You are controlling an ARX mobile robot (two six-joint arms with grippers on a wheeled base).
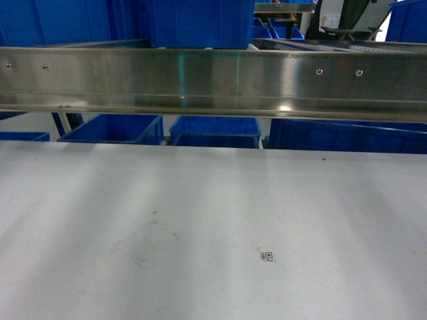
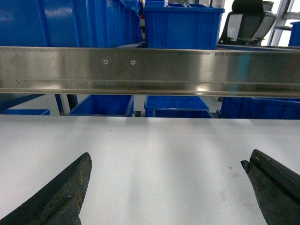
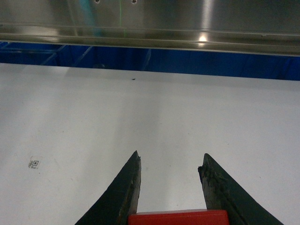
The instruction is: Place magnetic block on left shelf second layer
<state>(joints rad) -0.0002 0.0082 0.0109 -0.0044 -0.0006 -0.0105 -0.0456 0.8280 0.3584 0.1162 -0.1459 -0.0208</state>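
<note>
My right hand (image 3: 171,161) grips the red magnetic block (image 3: 178,217) at 6 o'clock in its wrist view, cut off by the frame's bottom edge. My left hand (image 2: 166,164) gapes wide over the white bench (image 1: 200,220), holding nothing. The steel beam (image 1: 213,80) hides part of the blue crates (image 1: 200,23).
</note>
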